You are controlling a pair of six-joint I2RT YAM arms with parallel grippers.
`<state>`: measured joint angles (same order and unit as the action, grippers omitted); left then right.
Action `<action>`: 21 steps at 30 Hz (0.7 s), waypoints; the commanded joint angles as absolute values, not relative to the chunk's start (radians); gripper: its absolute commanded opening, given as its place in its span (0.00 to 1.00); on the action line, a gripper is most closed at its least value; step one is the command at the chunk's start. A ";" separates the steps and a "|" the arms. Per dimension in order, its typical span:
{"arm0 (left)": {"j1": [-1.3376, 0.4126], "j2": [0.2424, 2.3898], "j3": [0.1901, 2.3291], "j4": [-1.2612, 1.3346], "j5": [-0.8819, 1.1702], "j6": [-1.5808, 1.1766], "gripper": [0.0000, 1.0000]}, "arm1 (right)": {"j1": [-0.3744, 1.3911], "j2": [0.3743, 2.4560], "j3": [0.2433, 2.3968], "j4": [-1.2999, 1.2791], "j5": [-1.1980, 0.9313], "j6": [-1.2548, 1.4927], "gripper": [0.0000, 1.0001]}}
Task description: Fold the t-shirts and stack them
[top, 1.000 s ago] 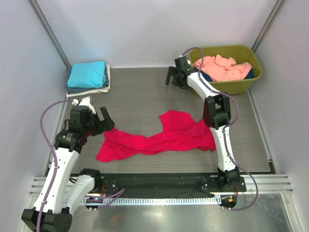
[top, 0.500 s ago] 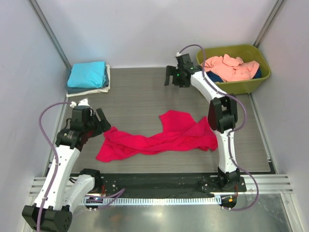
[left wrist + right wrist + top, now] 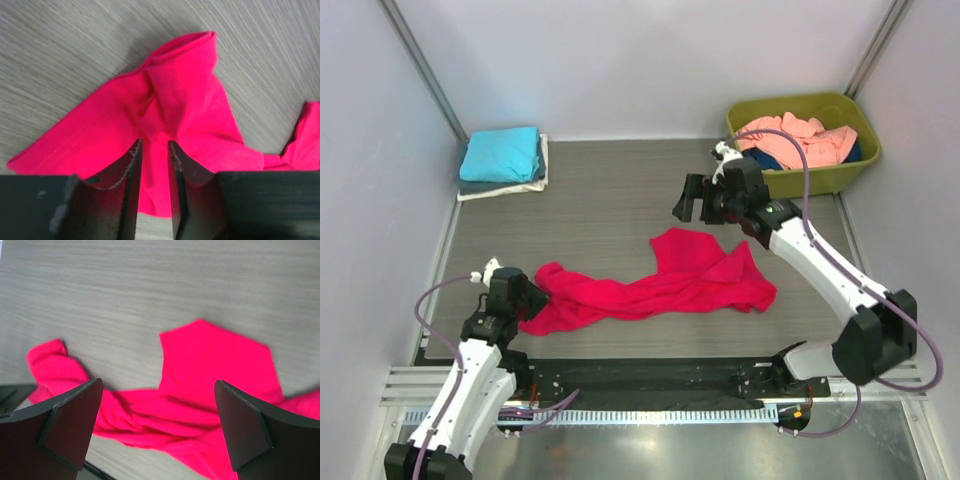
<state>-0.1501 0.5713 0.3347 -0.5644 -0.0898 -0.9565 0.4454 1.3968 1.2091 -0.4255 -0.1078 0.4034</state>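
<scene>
A crimson-pink t-shirt (image 3: 650,285) (image 3: 185,110) (image 3: 215,360) lies crumpled in a long band across the near half of the table. At its left end my left gripper (image 3: 528,292) (image 3: 154,145) is just above the cloth, its jaws drawn narrow but still parted, with nothing pinched between them yet. My right gripper (image 3: 702,203) (image 3: 157,384) hangs wide open above the shirt's far flap, holding nothing. A folded stack (image 3: 502,160) with a turquoise t-shirt on top sits at the far left.
An olive-green tub (image 3: 800,103) stands at the far right corner, with a salmon-pink t-shirt (image 3: 790,140) heaped over a dark blue one (image 3: 850,151). Grey walls close in the table on the left, right and far sides.
My left gripper dropped toward the near edge and narrowed its jaws over the shirt's left end, not gripping it yet. My right arm swung away from the tub to hover over the shirt's far flap, still open.
</scene>
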 commanded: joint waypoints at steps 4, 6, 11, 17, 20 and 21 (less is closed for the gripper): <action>-0.147 0.661 0.336 -0.393 -0.160 -0.971 0.32 | 0.457 1.229 1.062 -0.397 -0.117 0.428 1.00; -0.147 0.669 0.325 -0.377 -0.167 -0.968 0.33 | 0.457 1.210 1.048 -0.405 -0.114 0.425 1.00; -0.147 0.666 0.293 -0.353 -0.196 -0.962 0.33 | 0.457 1.186 1.020 -0.414 -0.107 0.431 1.00; -0.147 0.641 0.304 -0.406 -0.189 -0.966 0.22 | 0.457 1.180 1.011 -0.428 -0.101 0.433 1.00; -0.147 0.585 0.284 -0.436 -0.164 -0.983 0.21 | 0.457 1.180 1.006 -0.431 -0.095 0.431 1.00; -0.146 0.546 0.275 -0.454 -0.157 -0.994 0.22 | 0.457 1.181 1.006 -0.431 -0.091 0.433 0.99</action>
<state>-0.1501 0.6094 0.2905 -0.4294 -0.1600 -0.9672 0.4545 1.2148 1.0077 -0.4442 -0.1070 0.4225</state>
